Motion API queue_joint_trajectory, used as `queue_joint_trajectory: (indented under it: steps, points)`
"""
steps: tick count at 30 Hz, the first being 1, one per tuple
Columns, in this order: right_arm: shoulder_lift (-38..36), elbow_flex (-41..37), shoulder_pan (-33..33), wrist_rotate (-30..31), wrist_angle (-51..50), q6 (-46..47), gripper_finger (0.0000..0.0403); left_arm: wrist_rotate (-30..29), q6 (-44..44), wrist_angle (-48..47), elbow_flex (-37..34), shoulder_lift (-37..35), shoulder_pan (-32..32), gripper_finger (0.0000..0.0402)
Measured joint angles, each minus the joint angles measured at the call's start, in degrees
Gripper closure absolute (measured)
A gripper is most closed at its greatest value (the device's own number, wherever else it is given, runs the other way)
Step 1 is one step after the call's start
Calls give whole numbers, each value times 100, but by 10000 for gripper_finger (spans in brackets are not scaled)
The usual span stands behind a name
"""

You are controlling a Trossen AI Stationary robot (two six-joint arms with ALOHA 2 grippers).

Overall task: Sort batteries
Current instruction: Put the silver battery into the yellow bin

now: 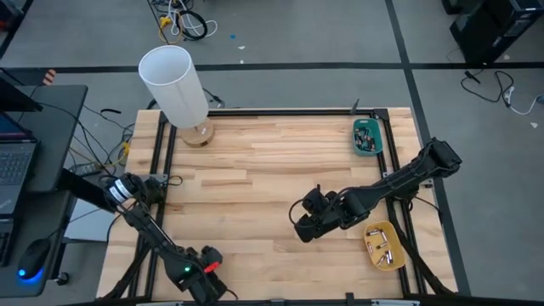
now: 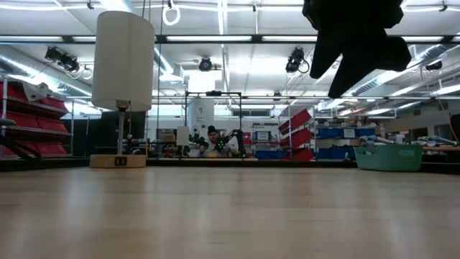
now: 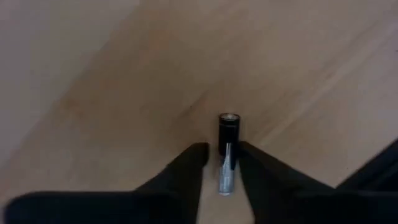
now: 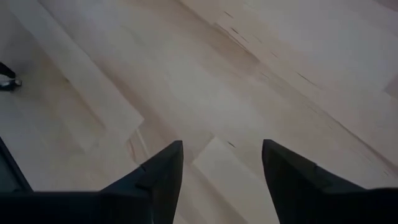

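At the lower left of the high view, the left gripper (image 1: 206, 274) works at the front edge of the tabletop (image 1: 255, 161). In its wrist view a battery (image 3: 227, 151), dark at one end and silvery at the other, lies on the wood between the jaws, which stand close on either side; whether they already pinch it I cannot tell. Squeeze squarely across the barrel, low and centred, so it does not roll or squirt out. Right of centre, the right gripper (image 1: 308, 219) hovers with jaws spread, holding nothing. At the right edge wait the teal tray (image 1: 366, 136) and the yellow tray (image 1: 384, 246), which holds batteries.
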Motion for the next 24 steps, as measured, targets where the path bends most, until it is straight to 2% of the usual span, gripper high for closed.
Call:
queue_joint_trajectory:
  steps: [5,11,14,16,21,24]
  points:
    - [0,0,0,-8,5,-28,211,-151,273,-132,0,71,28,369]
    - [0,0,4,-46,96,-28,215,-297,428,-365,24,28,95,370]
    - [0,0,24,-50,478,10,216,-790,590,-835,198,-37,122,362]
    - [4,0,26,-26,960,127,216,-1168,657,-1053,322,-108,170,361]
    - [9,0,26,165,2570,-17,216,-2013,1493,-780,592,-620,411,362]
    - [9,0,26,288,3554,-328,216,-2583,2278,-68,620,-966,560,362]
